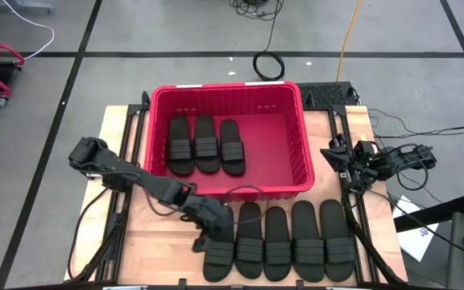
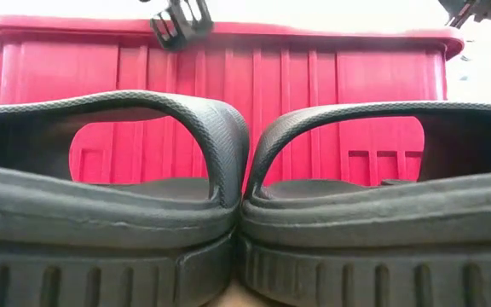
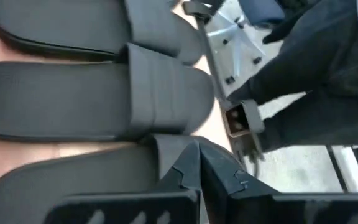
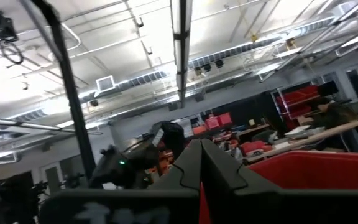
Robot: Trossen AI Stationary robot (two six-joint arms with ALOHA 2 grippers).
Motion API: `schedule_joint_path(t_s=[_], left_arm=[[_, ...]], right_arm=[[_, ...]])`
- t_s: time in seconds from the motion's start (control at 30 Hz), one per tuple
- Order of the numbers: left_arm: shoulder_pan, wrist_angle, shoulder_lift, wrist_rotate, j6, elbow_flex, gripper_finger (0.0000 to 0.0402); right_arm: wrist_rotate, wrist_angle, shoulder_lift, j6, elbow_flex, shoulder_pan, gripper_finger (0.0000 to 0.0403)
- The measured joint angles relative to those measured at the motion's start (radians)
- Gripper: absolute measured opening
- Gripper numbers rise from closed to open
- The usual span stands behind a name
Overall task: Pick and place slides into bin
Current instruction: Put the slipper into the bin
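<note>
Three slides [image 1: 206,145] already lie side by side in the bin [image 1: 296,97], left half of its floor; five more [image 1: 292,242] sit in a row on the tabletop [image 1: 147,234] just near of the bin's near wall. Your left gripper [image 1: 202,238] hangs at the leftmost slide [image 1: 220,254] of that row, fingers [image 3: 185,171] pressed together with their tips well above that slide's strap and nothing pinched. Spread the fingers first, then drop one over the ribbed strap and close on it, since the strap is the only raised part to hold. Rubbery sole likely flexes, so lift straight up before swinging, and clear the bin's thick rim. Neighbouring slide touches this one, so expect it to drag. Set down in the bin's open right half. Right gripper [image 1: 338,157] waits off the bin's right wall, fingers [image 4: 194,165] pressed together, empty.
</note>
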Motion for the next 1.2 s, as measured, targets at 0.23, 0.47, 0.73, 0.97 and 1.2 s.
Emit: schedule_joint_path(t_s=[0.23, 0.47, 0.73, 0.97, 1.2], left_arm=[[0.020, 0.065, 0.067, 0.097, -0.029, 0.000, 0.0071], [0.016, 0.084, 0.118, 0.176, -0.073, 0.001, 0.0188], [0.018, -0.029, 0.191, 0.112, -0.107, 0.000, 0.0290], [0.013, -0.048, 0.268, 0.289, -0.142, 0.000, 0.0293], [0.004, 0.056, 0.300, 0.359, -0.185, 0.000, 0.0241]], right_arm=[[-0.048, 0.000, 0.000, 0.027, 0.000, 0.000, 0.0000], [-0.119, -0.001, 0.000, 0.052, 0.000, 0.000, 0.0000], [-0.148, -0.001, 0.000, 0.052, 0.000, 0.000, 0.0000], [-0.148, 0.000, 0.000, 0.052, 0.000, 0.000, 0.0000], [-0.147, 0.000, 0.000, 0.052, 0.000, 0.000, 0.0000]])
